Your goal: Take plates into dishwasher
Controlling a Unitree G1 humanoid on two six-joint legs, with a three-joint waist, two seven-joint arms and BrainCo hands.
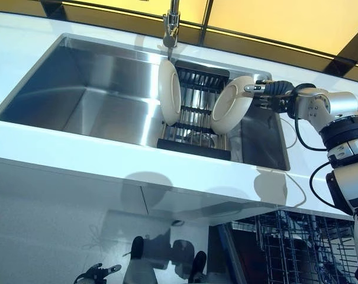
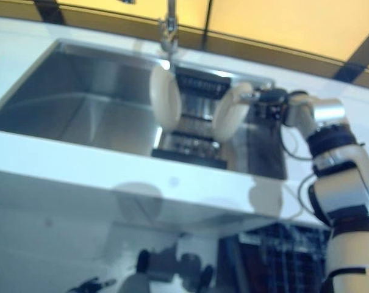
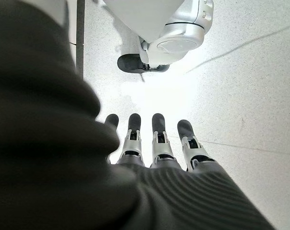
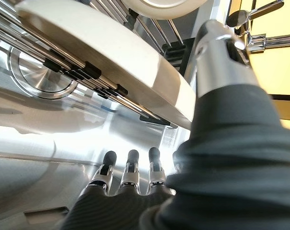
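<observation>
A: In the head views, what is found closest in?

B: The white counter (image 1: 60,160) edge is met first, with the wire dishwasher basket (image 1: 297,245) seen below it at lower right. Beyond lies the sink (image 1: 96,89), where a dish rack (image 1: 193,115) carries two plates on edge. The right plate (image 1: 231,105) is leaned toward the right hand (image 1: 273,94), which is reached in from the right and placed at that plate's rim. The left plate (image 1: 169,92) is stood farther off, under the tap (image 1: 171,26)

A: And the left hand?

B: In the left wrist view the left hand (image 3: 154,143) is shown hung over bare floor (image 3: 250,96), fingers straight, nothing held. The plates are well away from it, so the right arm is judged the nearer one

A: What is shown by the right wrist view?

B: The plate's rim (image 4: 116,67) is seen edge-on, its long line run across just past the thumb (image 4: 221,52), which is laid against it. The fingers (image 4: 130,170) are stretched out straight below, apart from the plate, so no grasp is made yet. The plate is judged to lie between thumb and fingers, and the fingers would need closing upward onto it
</observation>
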